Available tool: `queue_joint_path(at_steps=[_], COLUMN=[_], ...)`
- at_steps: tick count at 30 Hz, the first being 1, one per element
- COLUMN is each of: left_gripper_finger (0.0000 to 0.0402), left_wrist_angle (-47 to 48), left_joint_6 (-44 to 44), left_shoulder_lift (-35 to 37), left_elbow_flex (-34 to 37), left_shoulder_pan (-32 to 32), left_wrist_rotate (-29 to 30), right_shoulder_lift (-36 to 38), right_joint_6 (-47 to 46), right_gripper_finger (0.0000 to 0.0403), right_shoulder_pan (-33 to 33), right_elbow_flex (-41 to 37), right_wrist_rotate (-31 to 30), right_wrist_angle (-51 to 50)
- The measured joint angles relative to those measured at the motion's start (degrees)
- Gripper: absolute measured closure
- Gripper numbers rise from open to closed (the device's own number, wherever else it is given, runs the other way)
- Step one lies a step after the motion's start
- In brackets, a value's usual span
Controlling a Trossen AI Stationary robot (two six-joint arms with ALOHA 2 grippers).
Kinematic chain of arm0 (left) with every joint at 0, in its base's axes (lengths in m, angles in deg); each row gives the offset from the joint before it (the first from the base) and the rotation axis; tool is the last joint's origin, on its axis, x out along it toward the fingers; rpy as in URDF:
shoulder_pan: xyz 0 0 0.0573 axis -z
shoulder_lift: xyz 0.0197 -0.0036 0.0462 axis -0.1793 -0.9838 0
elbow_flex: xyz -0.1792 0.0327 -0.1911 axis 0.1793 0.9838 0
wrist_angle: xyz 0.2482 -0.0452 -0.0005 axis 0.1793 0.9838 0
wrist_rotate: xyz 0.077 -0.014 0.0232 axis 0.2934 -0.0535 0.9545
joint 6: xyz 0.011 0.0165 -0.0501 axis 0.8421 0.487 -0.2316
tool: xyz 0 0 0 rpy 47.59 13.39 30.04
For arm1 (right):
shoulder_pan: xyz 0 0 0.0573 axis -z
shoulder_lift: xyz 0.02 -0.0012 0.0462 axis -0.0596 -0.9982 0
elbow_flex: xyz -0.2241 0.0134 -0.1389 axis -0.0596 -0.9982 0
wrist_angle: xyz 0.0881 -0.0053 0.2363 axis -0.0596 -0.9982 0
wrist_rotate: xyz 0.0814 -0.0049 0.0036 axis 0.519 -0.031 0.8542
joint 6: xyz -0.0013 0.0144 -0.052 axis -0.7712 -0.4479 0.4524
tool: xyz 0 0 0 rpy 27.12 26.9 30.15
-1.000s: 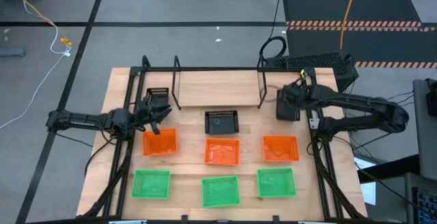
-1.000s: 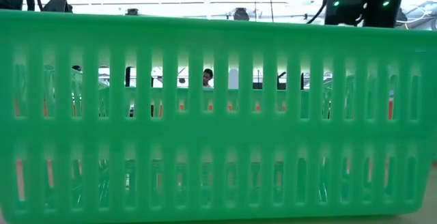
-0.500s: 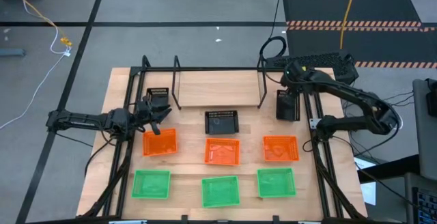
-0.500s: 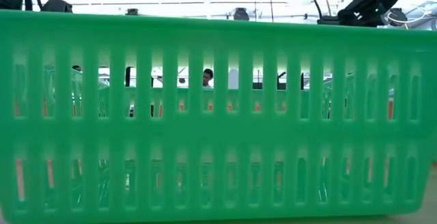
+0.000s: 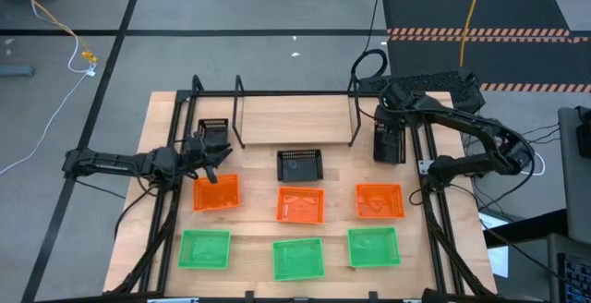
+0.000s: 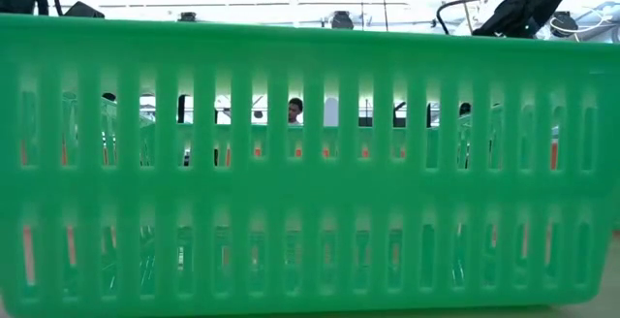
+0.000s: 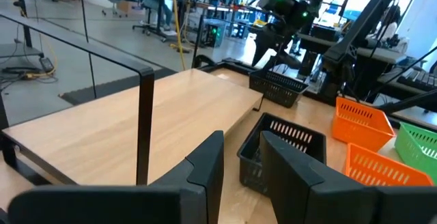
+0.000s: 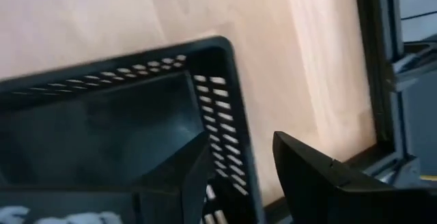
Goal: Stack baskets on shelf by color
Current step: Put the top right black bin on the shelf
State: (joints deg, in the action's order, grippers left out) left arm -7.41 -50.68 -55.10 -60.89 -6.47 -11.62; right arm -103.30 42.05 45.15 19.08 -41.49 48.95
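Nine baskets lie on the tabletop: three green in the near row, three orange behind them, and three black at left, middle and right. The shelf, a pale ledge between black hoop uprights, stands at the far side. My right gripper is open over the right black basket; one finger stands inside its side wall and one outside. My left gripper is open beside the left black basket and faces the middle black basket.
The black frame rails run along the table's left and right sides. A green basket fills the low view. Bare wood lies between the shelf and the middle black basket. People and equipment show in the room beyond the table.
My right arm has swung its forearm toward the table's far edge and now reaches the right black basket from the far side. That basket has stayed in place.
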Motion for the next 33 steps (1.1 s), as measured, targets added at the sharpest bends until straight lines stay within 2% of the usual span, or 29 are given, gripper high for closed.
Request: queue_joint_path(at_steps=[10,15,19,23,30,33], left_gripper_finger=[0.0304,0.0304,0.0304,0.0304,0.0304,0.0304], left_wrist_angle=[0.2,0.25,0.27,0.29,0.31,0.33], left_joint_6=[0.03,-0.05,0.01,0.17,0.4,0.36], left_shoulder_lift=[0.0,0.0,0.0,0.0,0.0,-0.01], left_elbow_flex=[-0.02,-0.02,-0.02,-0.02,-0.02,-0.02], left_shoulder_pan=[0.0,0.0,0.02,0.02,0.02,0.02], left_wrist_rotate=[-0.07,-0.09,-0.11,-0.11,-0.11,-0.11], right_shoulder_lift=[-1.95,-3.6,-3.11,-1.17,6.71,11.64], right_joint_6=[0.57,0.32,0.43,0.96,0.71,0.24], right_gripper_finger=[0.0255,0.0286,0.0328,0.0388,0.0397,0.0399], right_shoulder_pan=[2.04,2.46,2.46,2.46,1.94,1.45], right_elbow_flex=[-0.25,-0.28,-0.28,-0.28,-0.25,0.58], right_wrist_rotate=[0.16,0.15,0.08,0.02,-0.07,-2.25], right_wrist_angle=[1.52,2.55,2.61,1.16,-3.99,-9.24])
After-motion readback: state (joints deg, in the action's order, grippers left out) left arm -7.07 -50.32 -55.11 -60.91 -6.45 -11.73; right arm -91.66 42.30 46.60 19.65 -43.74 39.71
